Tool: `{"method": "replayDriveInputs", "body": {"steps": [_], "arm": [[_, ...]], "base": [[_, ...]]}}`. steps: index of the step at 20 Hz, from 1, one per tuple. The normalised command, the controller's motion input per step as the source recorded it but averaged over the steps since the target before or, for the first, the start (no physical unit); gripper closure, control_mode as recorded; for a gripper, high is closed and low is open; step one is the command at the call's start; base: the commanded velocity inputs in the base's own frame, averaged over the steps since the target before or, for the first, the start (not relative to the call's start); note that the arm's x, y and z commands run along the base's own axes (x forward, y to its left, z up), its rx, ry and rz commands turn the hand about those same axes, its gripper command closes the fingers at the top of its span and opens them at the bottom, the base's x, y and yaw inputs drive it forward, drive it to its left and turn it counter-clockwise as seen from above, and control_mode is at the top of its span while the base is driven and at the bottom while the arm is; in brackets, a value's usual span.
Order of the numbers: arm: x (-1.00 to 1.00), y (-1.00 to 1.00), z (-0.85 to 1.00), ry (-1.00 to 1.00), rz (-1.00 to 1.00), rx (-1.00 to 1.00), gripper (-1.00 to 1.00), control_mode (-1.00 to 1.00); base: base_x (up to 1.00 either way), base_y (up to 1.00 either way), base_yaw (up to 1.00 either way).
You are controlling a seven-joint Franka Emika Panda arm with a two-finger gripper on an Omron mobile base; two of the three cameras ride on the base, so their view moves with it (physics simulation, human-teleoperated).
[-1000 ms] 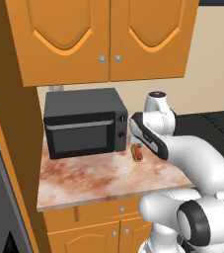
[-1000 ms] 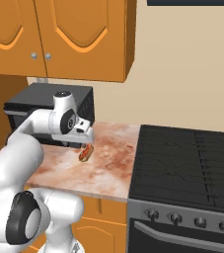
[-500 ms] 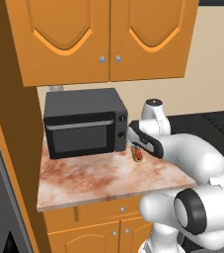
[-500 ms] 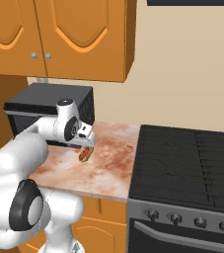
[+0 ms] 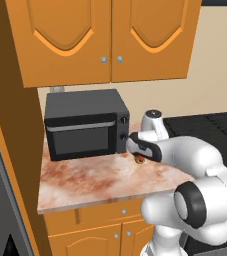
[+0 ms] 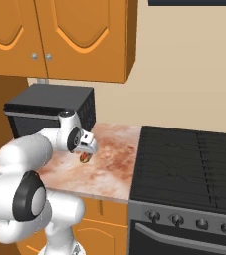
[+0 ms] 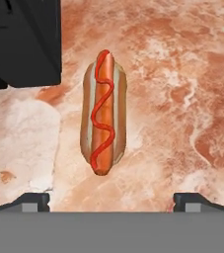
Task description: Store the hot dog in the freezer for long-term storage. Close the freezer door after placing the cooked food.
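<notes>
Centrally: hot dog, sausage in tan bun with a red sauce squiggle, flat on marbled counter, just beside the microwave corner, toward its stove-facing side. Untouched, not lifted.

Long axis: along the hand view's vertical, leaning slightly, so running away from the claw, not across it. One rounded end toward the fingertips, the other toward the far counter. Bun opening and sauce face up toward the camera.

Claw: released, jaws spread wide, nothing between them; two dark fingertips low in the hand view, one on either side of the hot dog's near end and clear of it. Hot dog centred between the jaw lines, slightly toward the microwave side. Closing line of the jaws across the bun's short width, judged a suitable approach for a pinch on the sides.

From the base views: hand hanging over the hot dog, right of the microwave; hot dog partly hidden under the wrist.

Outward from microwave: stove beyond the counter edge, wooden cabinets above, drawers below.

Step judged: descent onto hot dog, grasp not yet made.
</notes>
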Motion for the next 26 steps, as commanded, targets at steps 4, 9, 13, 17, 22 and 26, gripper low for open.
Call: {"method": "replayDriveInputs", "body": {"steps": [4, 9, 13, 17, 22, 26], "arm": [[0.21, 0.00, -0.23, 0.00, 0.00, 0.00, -1.00, -1.00], [0.24, 0.00, -0.16, 0.00, 0.00, 0.00, -1.00, -1.00], [0.26, 0.00, -0.16, 0.01, 0.00, 0.00, -1.00, -1.00], [0.24, 0.00, -0.21, 0.00, 0.00, 0.00, -1.00, -1.00], [0.13, 0.00, -0.27, 0.00, 0.00, 0.00, -1.00, -1.00], [0.08, 0.00, -0.35, 0.00, 0.00, 0.00, -1.00, -1.00]], "base": [[0.00, 0.00, 0.00], [0.00, 0.00, 0.00], [0.00, 0.00, 0.00], [0.00, 0.00, 0.00], [0.00, 0.00, 0.00], [0.00, 0.00, 0.00]]}}
